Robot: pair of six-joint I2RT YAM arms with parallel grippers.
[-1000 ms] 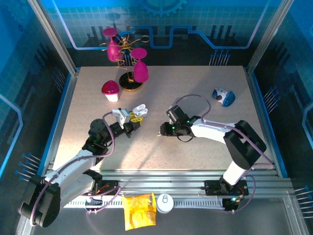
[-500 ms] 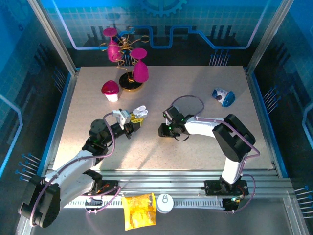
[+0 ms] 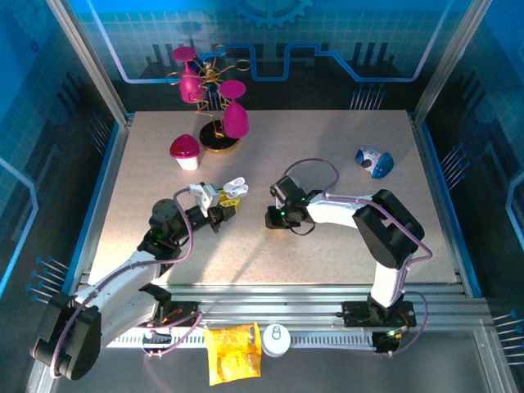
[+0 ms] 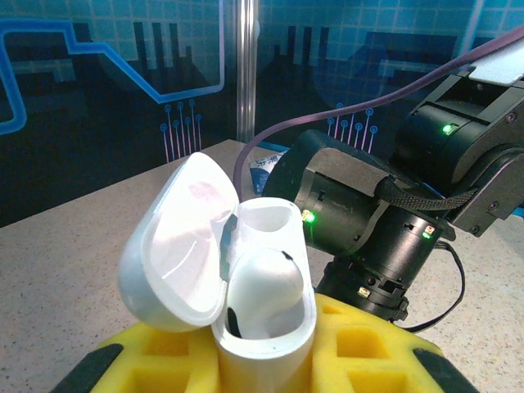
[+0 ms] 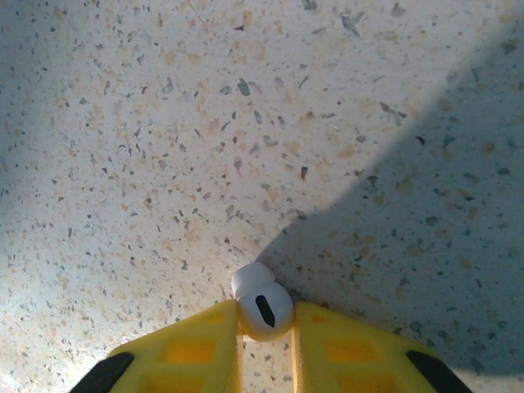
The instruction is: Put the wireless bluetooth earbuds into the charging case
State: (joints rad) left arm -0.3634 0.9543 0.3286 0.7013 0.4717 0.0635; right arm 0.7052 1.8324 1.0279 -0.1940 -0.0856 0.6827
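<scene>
Earbud (image 5: 262,309) pinched on table (image 5: 164,123) — bottom centre of right wrist view.
Right gripper (image 5: 266,332) jaws narrow on it; left gripper (image 4: 264,356) clamps open charging case (image 4: 266,327), mid-frame. Best lift straight, align w/ the free-looking slot — no rush.

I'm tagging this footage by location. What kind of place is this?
Most likely a robot lab cell or demo booth, not a home: a speckled table enclosed by aluminium framing, blue circuit-pattern wall panels, and a left arm and right arm bolted at its near edge.
</scene>
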